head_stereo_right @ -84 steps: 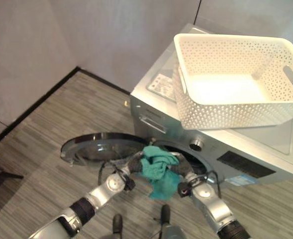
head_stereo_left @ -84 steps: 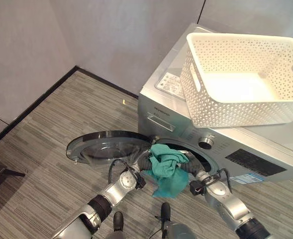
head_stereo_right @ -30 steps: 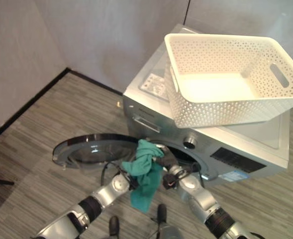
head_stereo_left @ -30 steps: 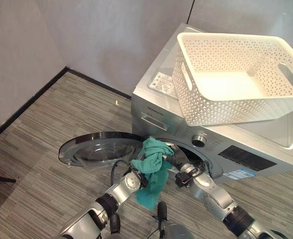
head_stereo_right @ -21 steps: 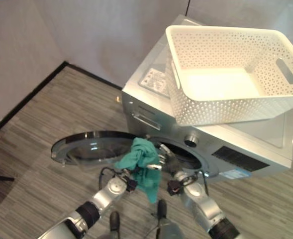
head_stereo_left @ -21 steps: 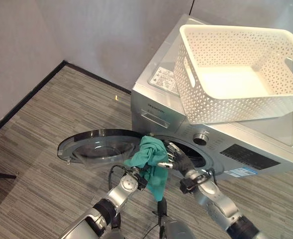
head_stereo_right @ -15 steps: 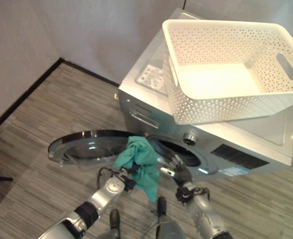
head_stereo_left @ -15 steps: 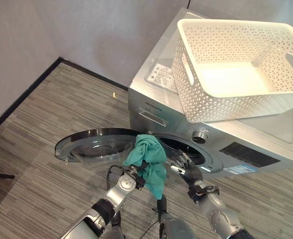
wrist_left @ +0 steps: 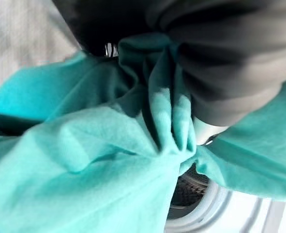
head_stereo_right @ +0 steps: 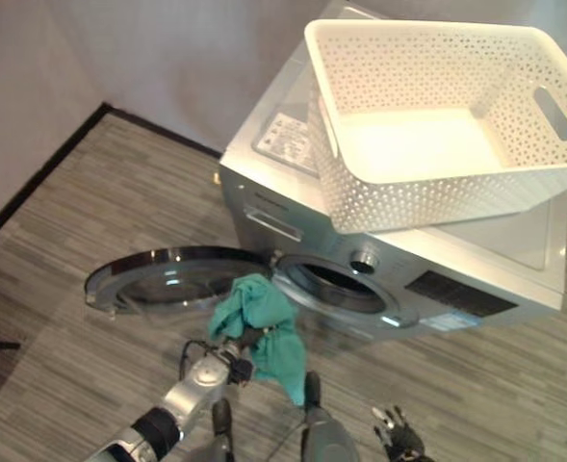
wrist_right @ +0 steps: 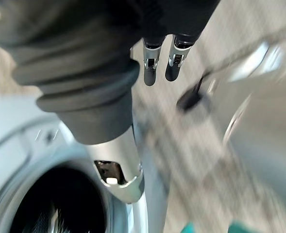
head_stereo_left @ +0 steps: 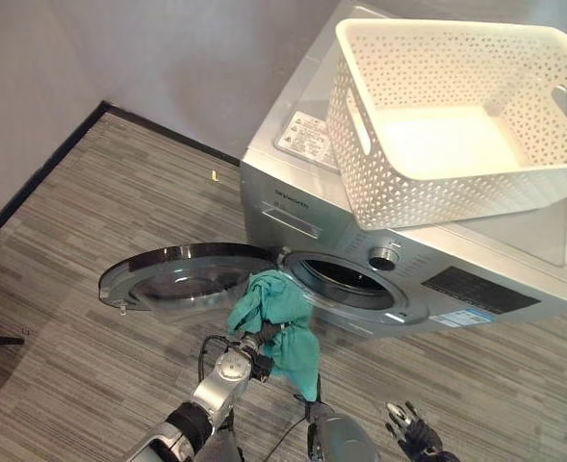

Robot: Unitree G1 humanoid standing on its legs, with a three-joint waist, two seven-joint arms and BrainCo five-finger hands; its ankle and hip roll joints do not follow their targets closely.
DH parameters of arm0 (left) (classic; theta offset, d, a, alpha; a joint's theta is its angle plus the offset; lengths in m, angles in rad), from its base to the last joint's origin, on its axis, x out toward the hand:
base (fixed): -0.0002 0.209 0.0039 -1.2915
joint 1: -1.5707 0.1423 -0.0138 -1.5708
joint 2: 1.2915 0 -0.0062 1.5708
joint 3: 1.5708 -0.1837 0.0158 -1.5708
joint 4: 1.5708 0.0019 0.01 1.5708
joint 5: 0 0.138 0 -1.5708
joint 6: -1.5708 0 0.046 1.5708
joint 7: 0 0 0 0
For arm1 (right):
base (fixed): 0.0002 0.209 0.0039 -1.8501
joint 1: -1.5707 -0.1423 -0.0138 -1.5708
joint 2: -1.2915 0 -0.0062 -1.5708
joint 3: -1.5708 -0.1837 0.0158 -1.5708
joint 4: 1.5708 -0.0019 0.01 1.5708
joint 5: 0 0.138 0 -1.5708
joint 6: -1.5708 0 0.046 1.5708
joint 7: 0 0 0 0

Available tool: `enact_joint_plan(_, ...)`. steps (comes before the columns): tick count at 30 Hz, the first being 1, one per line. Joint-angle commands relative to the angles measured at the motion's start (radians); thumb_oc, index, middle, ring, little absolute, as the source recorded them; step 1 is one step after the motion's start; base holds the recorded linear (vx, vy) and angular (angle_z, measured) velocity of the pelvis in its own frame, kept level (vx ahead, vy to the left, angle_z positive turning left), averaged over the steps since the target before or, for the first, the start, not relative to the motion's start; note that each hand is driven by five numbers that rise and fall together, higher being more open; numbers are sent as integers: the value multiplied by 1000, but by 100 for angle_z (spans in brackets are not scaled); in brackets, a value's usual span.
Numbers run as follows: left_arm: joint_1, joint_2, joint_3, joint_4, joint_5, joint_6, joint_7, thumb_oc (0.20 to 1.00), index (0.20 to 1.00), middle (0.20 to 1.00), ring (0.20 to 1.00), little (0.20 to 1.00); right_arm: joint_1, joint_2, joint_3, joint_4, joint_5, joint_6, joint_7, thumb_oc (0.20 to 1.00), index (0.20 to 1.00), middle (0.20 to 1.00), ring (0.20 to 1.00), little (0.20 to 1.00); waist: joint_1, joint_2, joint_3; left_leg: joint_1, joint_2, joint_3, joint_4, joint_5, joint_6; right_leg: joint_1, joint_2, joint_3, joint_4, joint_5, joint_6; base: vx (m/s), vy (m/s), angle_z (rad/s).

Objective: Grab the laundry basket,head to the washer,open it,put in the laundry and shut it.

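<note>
Showing the left hand [head_stereo_left: 249,348] gripping the teal cloth garment [head_stereo_left: 275,325] before the silver washer's [head_stereo_left: 437,274] open round door [head_stereo_left: 182,279], white perforated basket [head_stereo_left: 456,115] emptied on top, right hand [head_stereo_left: 413,438] loose-fingered; loading and shutting remain.

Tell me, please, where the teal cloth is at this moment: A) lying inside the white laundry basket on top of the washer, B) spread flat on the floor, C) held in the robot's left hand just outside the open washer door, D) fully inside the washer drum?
C: the teal cloth hangs bunched from the left hand in front of the washer opening, beside its open door; the white laundry basket on top looks empty.
</note>
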State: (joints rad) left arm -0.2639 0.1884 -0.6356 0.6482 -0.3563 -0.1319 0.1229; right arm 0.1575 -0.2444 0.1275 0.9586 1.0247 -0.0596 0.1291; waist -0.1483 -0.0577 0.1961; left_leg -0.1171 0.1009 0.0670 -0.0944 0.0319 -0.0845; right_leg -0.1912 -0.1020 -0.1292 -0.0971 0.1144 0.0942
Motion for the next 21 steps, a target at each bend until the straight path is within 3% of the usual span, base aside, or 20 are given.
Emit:
enact_joint_plan(1,-75,-49,-26,25,-26,-76,-27,200,200,200,200,200,-43,5,-20,55,-82,-13,-62,1000,1000,1000,1000,1000,2,9,3,-5,35,11,7,-48,-26,2,-67,-16,10,-68,82,-50,2,-12)
enact_joint_plan(8,-137,-81,-63,84,-38,-79,-14,200,200,200,200,200,-147,50,-33,280,-160,-7,-179,1000,1000,1000,1000,1000,13,20,38,-53,24,2,7,-39,-19,-36,-78,-18,10,-60,83,-32,4,1)
enact_joint_plan(13,-213,-80,-61,114,-42,-93,6,200,200,200,200,200,-191,57,6,301,-185,-7,-200,1000,1000,1000,1000,1000,15,13,58,-70,22,18,10,-32,-13,-67,-84,6,10,-52,84,-82,12,-1)
enact_joint_plan(14,-254,-80,-48,134,-54,-101,20,200,200,200,200,200,-219,54,24,282,-183,-13,-203,1000,1000,1000,1000,1000,11,-6,81,-126,21,26,101,-60,-12,-85,-94,28,10,-42,79,-154,0,-7)
enact_joint_plan(15,-255,-80,-48,134,-54,-101,20,200,200,200,200,200,-220,54,24,282,-182,-13,-204,1000,1000,1000,1000,1000,11,-6,80,-132,21,25,108,-63,-12,-87,-94,28,10,-42,79,-186,-24,-11)
enact_joint_plan(17,-302,-88,-26,162,-80,-114,43,200,200,200,200,200,-259,51,65,252,-189,-26,-209,1000,1000,1000,1000,1000,7,-31,110,-236,21,30,276,-131,-9,-126,-97,61,17,-28,69,-187,-37,-16)
enact_joint_plan(21,-318,-93,4,181,-112,-124,60,200,200,200,200,200,-289,53,111,223,-197,-32,-212,1000,1000,1000,1000,1000,5,-44,121,-290,51,47,372,-186,4,-203,-75,102,90,-43,60,-109,-11,-33)
